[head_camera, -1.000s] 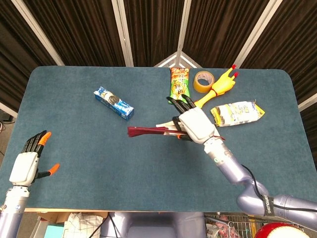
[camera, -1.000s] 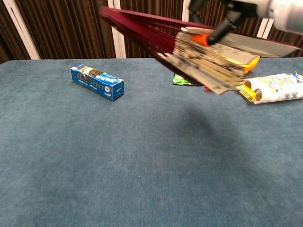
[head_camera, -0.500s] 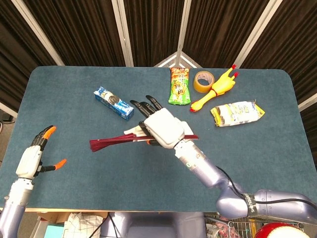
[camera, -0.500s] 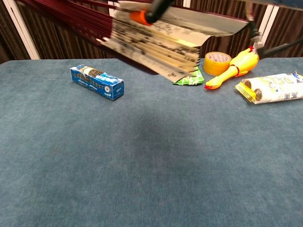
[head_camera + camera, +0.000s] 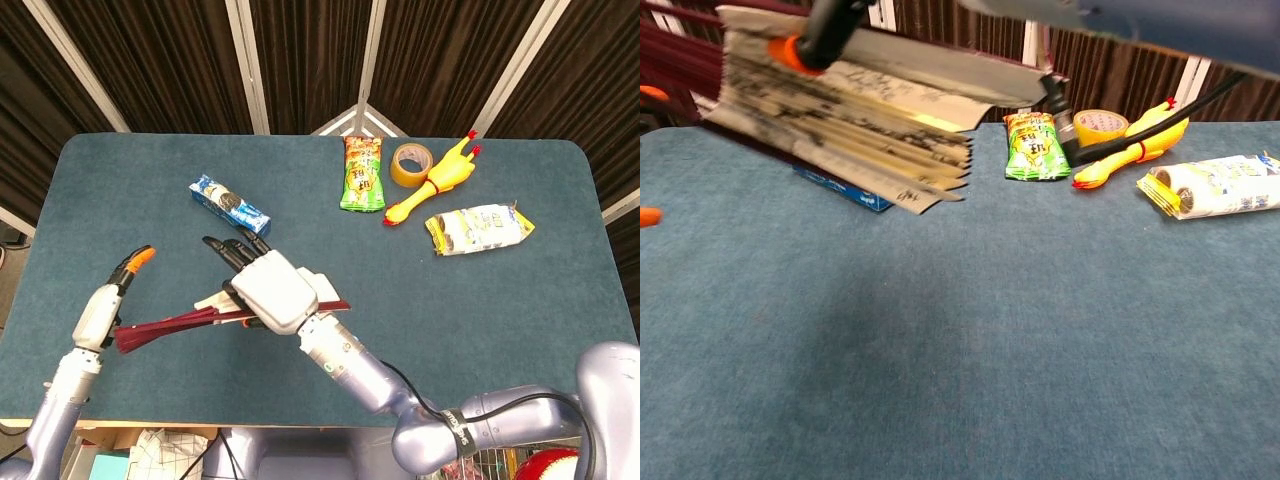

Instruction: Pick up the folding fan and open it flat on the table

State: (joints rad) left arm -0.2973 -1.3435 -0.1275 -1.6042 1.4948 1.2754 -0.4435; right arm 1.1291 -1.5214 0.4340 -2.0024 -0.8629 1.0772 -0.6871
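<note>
Right hand [image 5: 272,293] grips the folding fan [image 5: 170,326] above the table [image 5: 500,300], lower left of the frame. Left hand [image 5: 105,310], open, should pinch the red end, then pull gently apart.

Your right arm reaches from the lower right across the front of the counter [image 5: 520,330], forearm angled up and to the left, wrist nearly straight. Your right hand [image 5: 268,290] is back-up, its dark fingers [image 5: 228,252] extended up-left, and it grips the folding fan [image 5: 175,325] underneath it. Your left arm comes up from the lower left corner, forearm tilted slightly right. Your left hand [image 5: 104,312] is raised edge-on, orange-tipped fingers [image 5: 138,259] apart and pointing up-right, holding nothing; it sits just beside the fan's dark red end, contact unclear.
</note>
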